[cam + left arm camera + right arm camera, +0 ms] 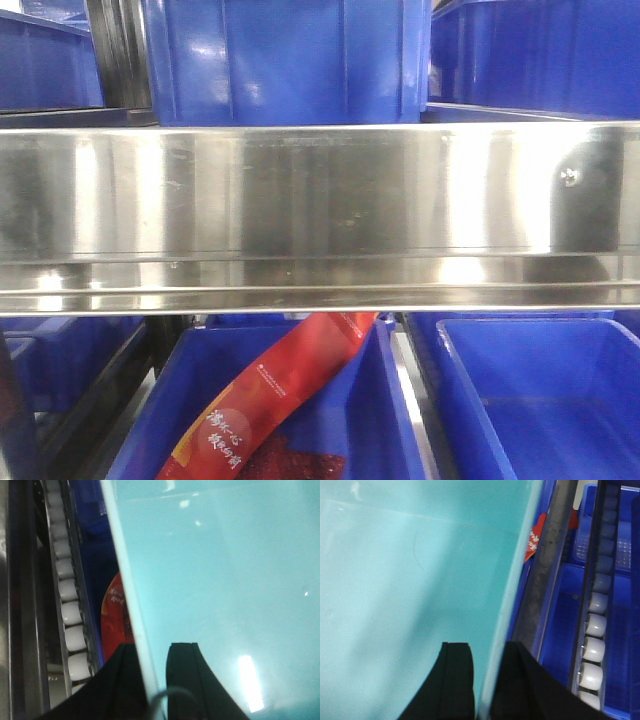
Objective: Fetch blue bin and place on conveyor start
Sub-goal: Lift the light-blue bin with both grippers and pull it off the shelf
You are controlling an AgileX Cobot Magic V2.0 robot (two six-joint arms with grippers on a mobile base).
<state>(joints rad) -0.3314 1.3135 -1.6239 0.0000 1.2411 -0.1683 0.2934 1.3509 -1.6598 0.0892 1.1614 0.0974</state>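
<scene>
The blue bin [215, 580] fills the left wrist view as a pale turquoise tub seen from above. My left gripper [156, 652] straddles its pale left rim, one black finger [125, 680] outside and the other inside, shut on the wall. In the right wrist view the same blue bin [410, 570] fills the left side. My right gripper [489, 652] is shut on its right rim, one finger on each side. The bin hangs above dark blue bins. The conveyor start is out of view, and the front view shows neither the bin nor the grippers.
A shiny steel shelf rail [320, 210] spans the front view, with dark blue bins above [285, 60] and below [540, 400]. One lower bin holds a red packet [270, 400]. White roller tracks [67, 610] [595, 625] run beside the bins.
</scene>
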